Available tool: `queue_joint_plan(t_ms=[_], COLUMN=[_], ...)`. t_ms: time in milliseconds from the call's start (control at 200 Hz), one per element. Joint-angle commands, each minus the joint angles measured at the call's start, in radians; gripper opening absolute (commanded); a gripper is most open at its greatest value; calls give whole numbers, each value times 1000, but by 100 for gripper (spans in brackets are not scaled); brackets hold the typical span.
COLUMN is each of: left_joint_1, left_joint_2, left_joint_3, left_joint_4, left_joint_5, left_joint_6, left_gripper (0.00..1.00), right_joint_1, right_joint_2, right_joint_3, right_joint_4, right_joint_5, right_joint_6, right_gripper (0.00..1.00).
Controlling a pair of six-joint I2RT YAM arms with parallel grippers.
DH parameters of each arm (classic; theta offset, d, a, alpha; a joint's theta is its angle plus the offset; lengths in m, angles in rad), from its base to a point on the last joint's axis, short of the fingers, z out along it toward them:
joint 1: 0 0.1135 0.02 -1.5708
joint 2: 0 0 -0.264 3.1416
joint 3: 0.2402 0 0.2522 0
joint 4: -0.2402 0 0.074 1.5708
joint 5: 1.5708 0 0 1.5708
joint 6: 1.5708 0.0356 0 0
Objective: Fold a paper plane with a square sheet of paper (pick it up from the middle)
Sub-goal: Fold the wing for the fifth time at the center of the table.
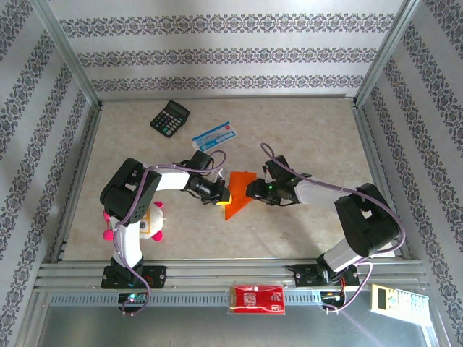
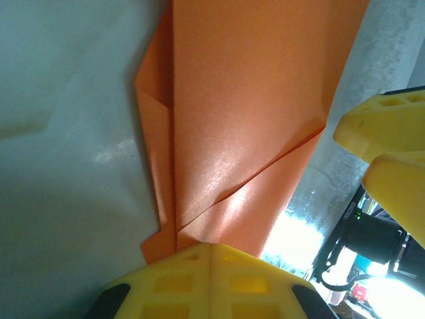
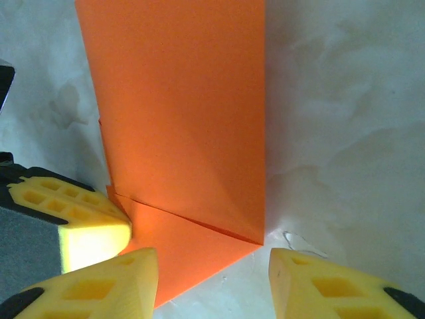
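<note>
So the orange sheet (image 1: 237, 194) sits about mid-tabletop (image 1: 304, 137), a bit toward the near edge, already part-folded with a couple of diagonal flaps showing. The left gripper (image 1: 219, 192) is clamped tight on the sheet's left edge. In the left wrist view its pads meet right over the stacked layers. The right gripper (image 1: 249, 190) has its jaws apart and straddles the sheet's nearest corner, not pinching anything.

What could go sideways, as a guess:

- The left pinch only has a sliver of edge. Any tug from the other side and the paper probably slides out, or the layers shear and the crease goes crooked.
- One right pad hovers over the paper and the other over bare tabletop. If it shuts there, it could crumple the corner rather than grab it cleanly.
- Those flaps aren't held down by anything, so lifting the sheet may let them spring open.
- The two grippers are practically nose to nose, so a small move inward looks like a bump.
</note>
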Motion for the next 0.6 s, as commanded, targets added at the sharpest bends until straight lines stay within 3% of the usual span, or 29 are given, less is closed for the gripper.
queue_joint_plan(t_ms=[0, 345, 595], left_joint_1=[15, 21, 20], left_joint_2=[30, 25, 21], left_joint_3=[-41, -57, -45], left_joint_4=[-14, -4, -10], left_joint_5=[-20, -14, -11], left_joint_6=[10, 18, 19], left_gripper=[1, 1, 1], right_joint_1=[-11, -21, -34], right_joint_2=[22, 59, 47], right_joint_3=[21, 12, -11], right_joint_4=[15, 86, 117], right_joint_5=[-22, -66, -73], right_joint_6=[-4, 9, 30], right_gripper=[48, 45, 30])
